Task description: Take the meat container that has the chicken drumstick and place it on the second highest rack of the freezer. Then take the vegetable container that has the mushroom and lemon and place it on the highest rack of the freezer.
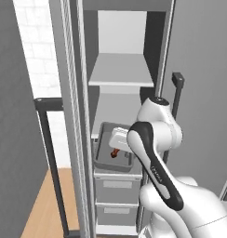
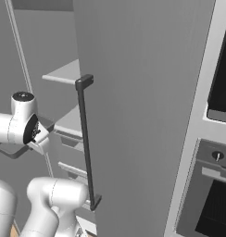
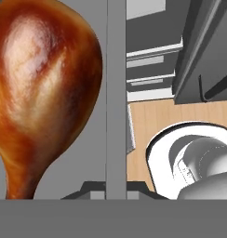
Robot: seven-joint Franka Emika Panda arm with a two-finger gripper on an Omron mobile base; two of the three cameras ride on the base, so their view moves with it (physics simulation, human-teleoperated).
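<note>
The freezer (image 1: 120, 28) stands open, its highest rack (image 1: 122, 69) and the second rack (image 1: 113, 111) both bare. The grey meat container (image 1: 102, 160) hangs at the cabinet's front, just above the level of the second rack and above the drawers. Inside it lies the chicken drumstick (image 1: 115, 153), which looks large and glossy in the hand view (image 3: 45, 83). My gripper (image 3: 116, 188) is shut on the container's wall (image 3: 116, 93), with a finger tip on each side of it. The container with the mushroom and the lemon is out of view.
Grey drawers (image 1: 117, 186) sit below the held tray. The open door with its dark bar handle (image 1: 52, 162) stands to the left, and a closed grey panel with a long handle (image 2: 85, 139) to the right. Beyond it is a black-glass wall oven (image 2: 221, 92). Wooden floor (image 1: 45, 204) lies below.
</note>
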